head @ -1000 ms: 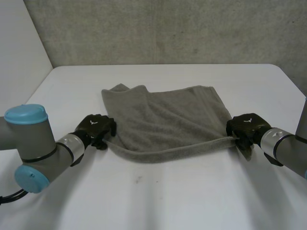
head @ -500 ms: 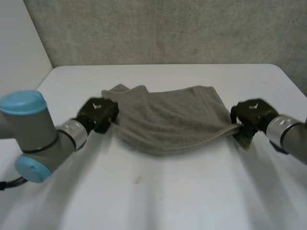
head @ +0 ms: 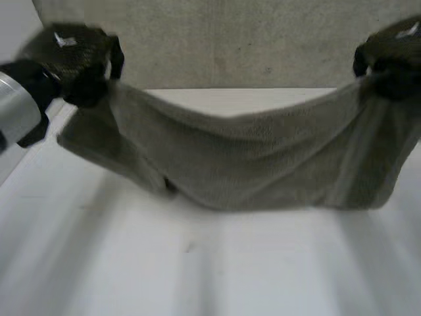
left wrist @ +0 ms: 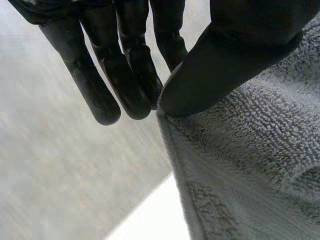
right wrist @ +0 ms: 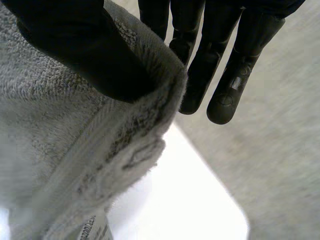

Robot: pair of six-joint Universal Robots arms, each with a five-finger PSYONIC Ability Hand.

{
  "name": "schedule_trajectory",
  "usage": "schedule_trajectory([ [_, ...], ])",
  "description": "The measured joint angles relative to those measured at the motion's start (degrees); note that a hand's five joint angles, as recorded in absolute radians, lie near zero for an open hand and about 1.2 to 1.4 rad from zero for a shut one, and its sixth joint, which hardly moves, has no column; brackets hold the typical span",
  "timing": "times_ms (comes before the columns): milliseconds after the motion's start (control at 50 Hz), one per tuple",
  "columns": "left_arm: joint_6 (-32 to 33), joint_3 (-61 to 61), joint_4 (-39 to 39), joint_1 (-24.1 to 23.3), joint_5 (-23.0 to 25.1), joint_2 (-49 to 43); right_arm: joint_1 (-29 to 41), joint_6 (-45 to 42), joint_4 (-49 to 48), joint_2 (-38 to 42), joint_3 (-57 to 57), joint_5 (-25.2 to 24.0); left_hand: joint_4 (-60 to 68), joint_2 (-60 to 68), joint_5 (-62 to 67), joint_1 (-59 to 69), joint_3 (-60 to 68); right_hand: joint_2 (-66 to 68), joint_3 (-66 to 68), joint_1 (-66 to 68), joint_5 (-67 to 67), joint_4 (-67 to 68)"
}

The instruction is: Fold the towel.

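Up at 10 o'clock in the head view: left hand (head: 72, 56), raised well off the table (head: 197, 276). Its thumb (left wrist: 225, 65) clamps the towel (head: 263, 158) edge against straight fingers (left wrist: 125, 75). That's a pinch, with the hem right at the fingertips and the rest of the cloth falling away under the thumb.

Right hand (head: 393, 56) at 2 o'clock, about level with the left, same grip. Thumb lies over the hem, fingers straight behind it, corner pinched between them.

Towel hangs between the two hands. Top edge sags in a shallow curve toward 6 o'clock, lowest mid-span. Sides drop from each hand. Left side has a loose flap sticking out toward 9 o'clock below the hand, and a fold bunched at the towel's 8 o'clock. Bottom edge hangs in the air, clear of the table.

Grey wall (head: 230, 39) behind at 12 o'clock.
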Motion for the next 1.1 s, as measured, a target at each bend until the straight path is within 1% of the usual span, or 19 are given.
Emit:
schedule_trajectory([
  [40, 0.7, 0.7, -1.1, 0.0, -0.1, -1.9, 0.4, -1.0, 0.6, 1.6, -0.2, 0.2, 0.0, 0.0, 0.0, 0.0, 0.0, 0.0, 0.0, 0.0, 0.0, 0.0],
  [100, 4.3, 3.7, -4.3, -0.2, -0.9, -11.2, 2.4, -3.2, 0.7, 8.3, -1.2, 1.6, 0.0, 0.0, 0.2, 0.0, 0.0, 0.0, 0.0, 0.0, 0.0, 0.0],
  [140, 5.1, 4.6, -4.6, -0.2, -1.3, -13.4, 2.8, -3.3, 0.2, 9.7, -1.7, 2.0, 0.0, 0.0, 0.2, 0.0, 0.0, 0.0, 0.0, 0.0, 0.0, 0.0],
  [160, 7.0, 7.6, -5.0, -0.2, -2.5, -18.4, 3.9, -3.3, -1.6, 13.2, -3.5, 3.3, 0.0, 0.0, 0.2, 0.0, 0.0, 0.0, 0.0, 0.0, 0.0, 0.0],
  [260, 9.1, 16.9, -3.8, -0.2, -4.9, -26.8, 5.3, -1.8, -8.8, 18.8, -8.8, 5.5, 0.0, 0.0, 0.2, 0.0, 0.0, 0.0, 0.0, 0.0, 0.0, 0.0],
  [280, 9.0, 21.0, -2.5, -0.2, -5.5, -28.8, 5.5, -0.7, -12.2, 19.9, -10.9, 6.1, 0.0, 0.0, 0.2, 0.0, 0.0, 0.0, 0.0, 0.0, 0.0, 0.0],
  [320, 8.9, 23.1, -1.7, -0.2, -5.7, -29.6, 5.5, 0.1, -14.7, 20.5, -12.3, 6.5, 0.0, 0.0, 0.2, 0.0, 0.0, 0.0, 0.0, 0.0, 0.0, 0.0],
  [380, 6.4, 35.4, 5.2, -0.3, -6.4, -31.8, 5.6, 4.6, -27.3, 20.9, -18.2, 8.1, 0.0, 0.0, 0.2, 0.0, 0.0, 0.0, 0.0, 0.0, 0.0, 0.0],
  [480, 1.5, 45.2, 14.2, -0.7, -7.0, -30.4, 5.3, 9.6, -40.4, 16.9, -20.9, 9.6, 0.0, 0.0, 0.3, 0.0, 0.0, 0.0, 0.0, 0.0, 0.0, 0.0],
  [580, -2.2, 47.4, 18.6, -0.9, -8.2, -27.6, 5.3, 12.0, -46.3, 12.7, -19.8, 10.0, 0.0, 0.0, 0.3, 0.0, 0.0, 0.0, 0.0, 0.0, 0.0, 0.0],
  [640, -3.7, 44.4, 18.8, -0.7, -9.4, -25.7, 5.3, 12.7, -45.5, 10.4, -16.9, 9.2, 0.0, 0.0, 0.4, 0.0, 0.0, 0.0, 0.0, 0.0, 0.0, 0.0],
  [700, -4.1, 38.2, 17.7, -0.4, -10.0, -24.0, 5.4, 12.5, -41.3, 9.6, -13.6, 7.6, 0.0, 0.0, 0.4, 0.0, 0.0, 0.0, 0.0, 0.0, 0.0, 0.0],
  [760, -3.8, 26.8, 16.0, 0.3, -10.2, -21.4, 5.3, 11.1, -34.4, 9.8, -8.5, 5.1, 0.0, 0.0, 0.4, 0.0, 0.0, 0.0, 0.0, 0.0, 0.0, 0.0],
  [780, -3.8, 26.8, 16.0, 0.3, -10.2, -21.4, 5.3, 11.1, -34.4, 9.8, -8.5, 5.1, 0.0, 0.0, 0.4, 0.0, 0.0, 0.0, 0.0, 0.0, 0.0, 0.0],
  [800, -3.5, 21.0, 15.5, 0.7, -10.1, -20.3, 5.2, 10.2, -31.9, 10.0, -6.2, 4.3, 0.0, 0.0, 0.4, 0.0, 0.0, 0.0, 0.0, 0.0, 0.0, 0.0],
  [880, -2.1, 7.7, 15.2, 1.3, -9.9, -18.8, 4.9, 6.6, -27.0, 11.5, 2.2, 2.9, 0.0, 0.0, 0.4, 0.0, 0.0, 0.0, 0.0, 0.0, 0.0, 0.0],
  [980, 1.4, -6.6, 17.1, 1.4, -9.8, -19.0, 4.6, 3.0, -26.2, 14.3, 12.9, 2.5, 0.0, 0.0, 0.4, 0.0, 0.1, 0.0, 0.0, 0.0, 0.0, 0.0],
  [1000, 1.4, -6.6, 17.1, 1.4, -9.8, -19.0, 4.6, 3.0, -26.2, 14.3, 12.9, 2.5, 0.0, 0.0, 0.4, 0.0, 0.1, 0.0, 0.0, 0.0, 0.0, 0.0],
  [1100, 6.1, -17.8, 23.8, 1.0, -9.7, -21.7, 4.0, 2.0, -29.5, 17.2, 22.6, 2.6, 0.0, 0.0, 0.4, 0.0, 0.1, 0.0, 0.0, 0.0, 0.0, 0.0],
])
